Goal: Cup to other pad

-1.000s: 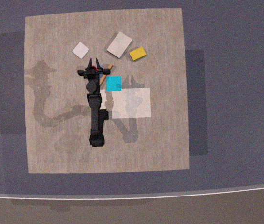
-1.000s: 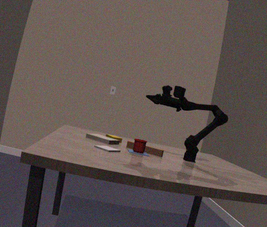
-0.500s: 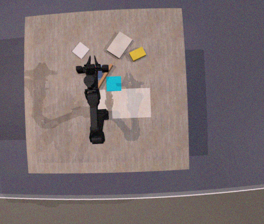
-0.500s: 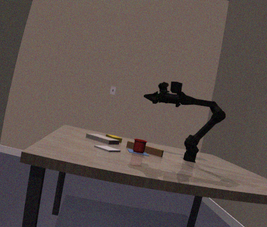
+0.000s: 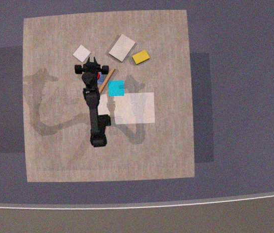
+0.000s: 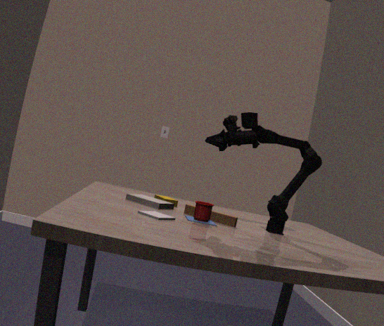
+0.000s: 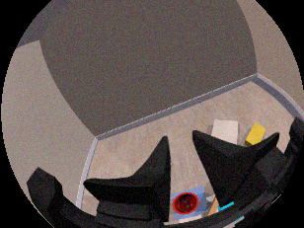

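Note:
The red cup (image 5: 98,75) (image 6: 203,212) (image 7: 175,205) stands upright on the blue pad (image 5: 101,80) (image 6: 190,218) (image 7: 198,191). Small dark and greenish marbles (image 7: 187,202) show inside it in the wrist view; their number is unclear. The cyan pad (image 5: 115,91) (image 7: 226,205) lies bare on the other side of a wooden bar; the exterior view does not show it. My gripper (image 5: 92,58) (image 6: 206,140) (image 7: 180,137) is partly open, with a narrow gap and nothing between the fingers. It hangs high above the table, pointing roughly level, and the arm partly covers the cup in the top view.
The wooden bar (image 5: 107,80) (image 6: 226,218) stands between the pads. A beige block (image 5: 122,47) (image 6: 147,201) (image 7: 225,130), a yellow block (image 5: 141,57) (image 6: 166,199) (image 7: 255,132) and a thin white tile (image 5: 81,53) (image 6: 155,215) lie farther out. A pale sheet (image 5: 146,108) lies nearer the arm base.

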`<state>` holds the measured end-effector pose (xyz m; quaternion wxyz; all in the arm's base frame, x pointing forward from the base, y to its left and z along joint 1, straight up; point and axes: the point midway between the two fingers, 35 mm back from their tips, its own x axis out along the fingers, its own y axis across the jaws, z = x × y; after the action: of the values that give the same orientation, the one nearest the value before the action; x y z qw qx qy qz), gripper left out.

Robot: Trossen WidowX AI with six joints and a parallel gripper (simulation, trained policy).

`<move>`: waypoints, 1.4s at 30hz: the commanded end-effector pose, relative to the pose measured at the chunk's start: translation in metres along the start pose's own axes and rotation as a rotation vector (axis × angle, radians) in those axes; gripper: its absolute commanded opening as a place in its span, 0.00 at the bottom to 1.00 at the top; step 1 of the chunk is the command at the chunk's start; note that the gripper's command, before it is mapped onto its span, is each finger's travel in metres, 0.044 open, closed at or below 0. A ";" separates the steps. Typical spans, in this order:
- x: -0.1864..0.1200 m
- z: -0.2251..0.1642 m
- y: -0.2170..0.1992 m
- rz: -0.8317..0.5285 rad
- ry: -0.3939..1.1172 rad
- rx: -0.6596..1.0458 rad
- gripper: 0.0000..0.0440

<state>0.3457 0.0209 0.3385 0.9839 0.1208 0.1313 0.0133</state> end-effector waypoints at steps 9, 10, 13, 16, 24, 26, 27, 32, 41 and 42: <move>0.014 -0.005 0.009 -0.022 0.140 0.130 0.29; 0.015 -0.006 0.010 -0.024 0.152 0.142 0.29; 0.017 -0.007 0.012 -0.032 0.188 0.177 0.30; 0.020 -0.009 0.015 -0.042 0.224 0.213 0.31; 0.026 -0.015 0.021 -0.077 0.322 0.310 0.32; 0.027 -0.017 0.023 -0.088 0.347 0.334 0.32; 0.028 -0.018 0.024 -0.094 0.360 0.345 0.32; 0.031 -0.024 0.027 -0.127 0.422 0.403 0.32; 0.036 -0.036 0.030 -0.202 0.532 0.495 0.31; 0.036 -0.038 0.030 -0.212 0.544 0.504 0.31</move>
<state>0.3693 0.0586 0.3078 0.8605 0.3290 0.3807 -0.0795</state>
